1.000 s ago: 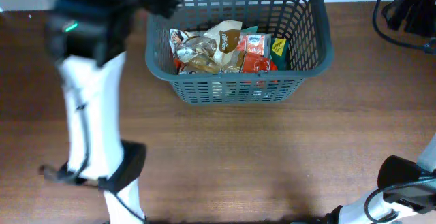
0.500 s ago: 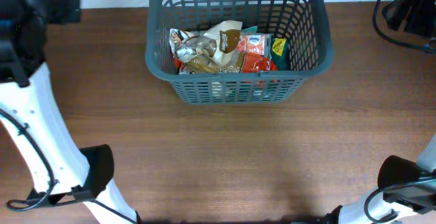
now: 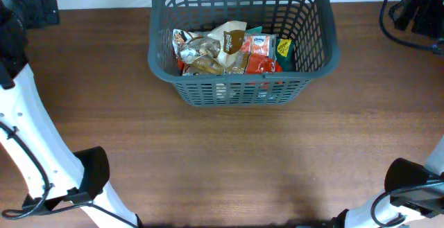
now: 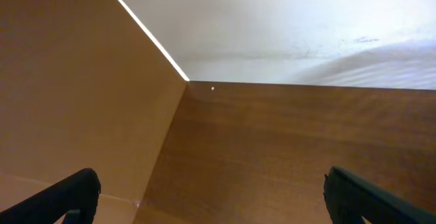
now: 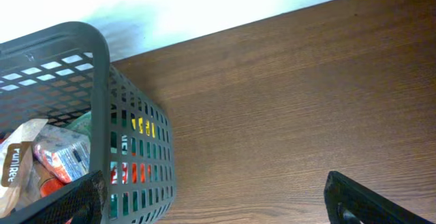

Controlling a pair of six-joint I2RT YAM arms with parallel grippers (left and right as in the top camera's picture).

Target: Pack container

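The container (image 3: 313,67) is a dark grey lattice basket at the back middle of the table. It holds several snack packets (image 3: 229,51), red, brown, silver and green. Its right wall also shows in the right wrist view (image 5: 102,94), with packets (image 5: 41,156) inside. My left gripper (image 3: 38,3) is at the far back left corner, well away from the basket. In the left wrist view (image 4: 218,203) its fingers are wide apart and empty. My right gripper (image 3: 416,13) is at the back right; in the right wrist view (image 5: 218,200) it is open and empty, right of the basket.
The brown wooden table (image 3: 229,159) spreads in front of the basket. Its back edge meets a white surface (image 4: 286,26). A tan panel (image 4: 75,81) stands at the left. A black cable (image 3: 388,20) loops at the back right. White arm links (image 3: 35,152) cross the left side.
My left arm has swung away from the basket's left rim to the far back left corner. The basket, its packets and the right arm have not moved.
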